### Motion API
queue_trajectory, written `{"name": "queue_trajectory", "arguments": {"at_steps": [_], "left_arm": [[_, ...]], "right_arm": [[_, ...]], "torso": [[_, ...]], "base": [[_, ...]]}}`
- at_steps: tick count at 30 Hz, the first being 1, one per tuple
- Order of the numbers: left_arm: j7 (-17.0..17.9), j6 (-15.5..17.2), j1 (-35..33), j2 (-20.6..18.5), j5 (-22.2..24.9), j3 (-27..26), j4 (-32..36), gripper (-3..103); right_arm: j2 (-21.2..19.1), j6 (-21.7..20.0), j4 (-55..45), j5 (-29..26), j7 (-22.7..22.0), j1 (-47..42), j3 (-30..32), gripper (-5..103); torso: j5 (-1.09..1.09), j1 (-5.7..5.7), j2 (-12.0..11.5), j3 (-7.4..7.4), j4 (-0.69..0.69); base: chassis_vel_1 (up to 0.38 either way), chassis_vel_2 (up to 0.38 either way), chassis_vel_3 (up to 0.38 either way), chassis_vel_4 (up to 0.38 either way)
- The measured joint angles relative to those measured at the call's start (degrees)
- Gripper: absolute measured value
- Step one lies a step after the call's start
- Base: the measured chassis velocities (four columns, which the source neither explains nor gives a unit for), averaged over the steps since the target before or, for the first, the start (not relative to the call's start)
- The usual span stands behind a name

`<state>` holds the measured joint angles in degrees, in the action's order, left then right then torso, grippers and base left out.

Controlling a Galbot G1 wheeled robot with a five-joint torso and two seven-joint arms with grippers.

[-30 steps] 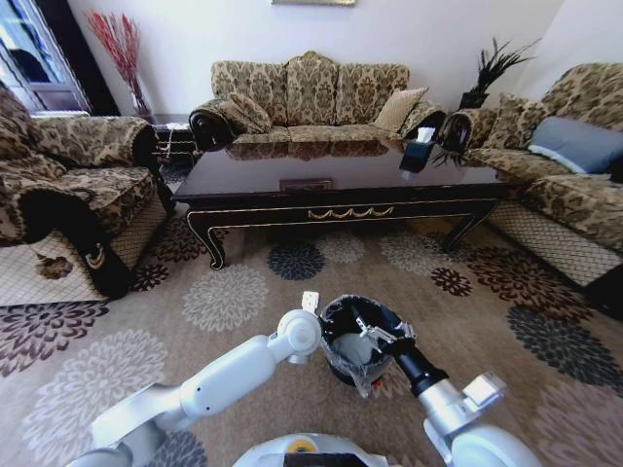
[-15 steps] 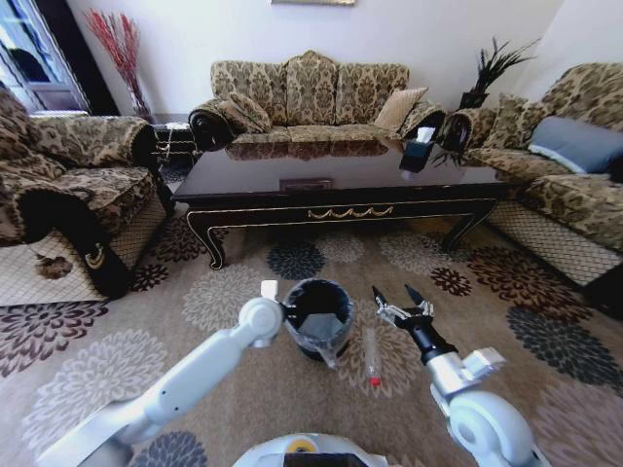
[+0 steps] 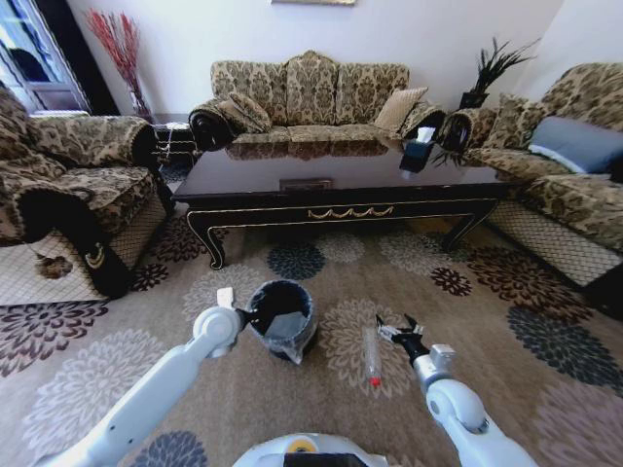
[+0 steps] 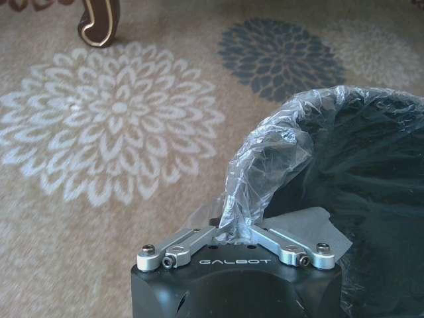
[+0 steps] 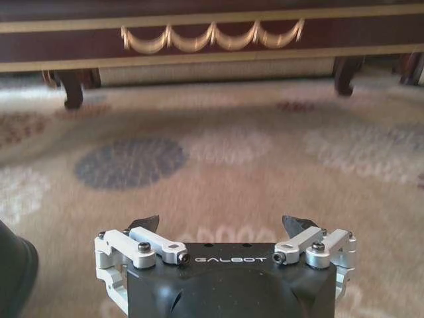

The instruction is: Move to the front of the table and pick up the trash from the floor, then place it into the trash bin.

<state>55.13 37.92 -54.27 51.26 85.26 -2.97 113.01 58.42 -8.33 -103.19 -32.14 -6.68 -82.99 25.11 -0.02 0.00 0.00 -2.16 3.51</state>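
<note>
Bin (image 3: 280,317) shifted left, in left jaws.

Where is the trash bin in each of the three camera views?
Head view: the trash bin sits on the carpet at lower centre, its liner pinched by the left gripper.
Left wrist view: it fills the side beyond the gripper, rim liner-wrapped.
Right wrist view: a dark edge at one corner.
Shared landmark: the table.

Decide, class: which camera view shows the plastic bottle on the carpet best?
The head view: the bottle lies whole on the floor, between the trash bin and the open right gripper. The wrist views show carpet, the bin and the table's side instead.
</note>
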Motion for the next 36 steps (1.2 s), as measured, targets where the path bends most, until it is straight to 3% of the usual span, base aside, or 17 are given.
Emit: {"name": "queue_trajectory", "arguments": {"at_steps": [8, 15, 36], "left_arm": [[0.3, -0.1, -2.1, -0.3, -0.3, -1.3, 2.0, 0], [0.8, -0.3, -3.3, -0.4, -0.2, -1.4, 3.3, 0], [0.9, -0.4, -4.8, 0.1, -1.7, -0.8, 3.9, 0]], "right_arm": [[-0.9, -0.9, 9.6, 1.3, -1.5, 5.6, -8.1, 100], [0.8, -2.2, 18.3, 1.1, -2.9, 11.0, -13.3, 100], [4.5, -1.2, 31.1, 4.1, -2.7, 18.7, -17.2, 100]], "torso": [[0.02, 0.00, 0.0, 0.00, 0.03], [0.02, 0.00, 0.0, 0.00, 0.02], [0.02, 0.00, 0.0, 0.00, 0.02]], "base": [[0.000, 0.000, 0.000, 0.000], [0.000, 0.000, 0.000, 0.000], [0.000, 0.000, 0.000, 0.000]]}}
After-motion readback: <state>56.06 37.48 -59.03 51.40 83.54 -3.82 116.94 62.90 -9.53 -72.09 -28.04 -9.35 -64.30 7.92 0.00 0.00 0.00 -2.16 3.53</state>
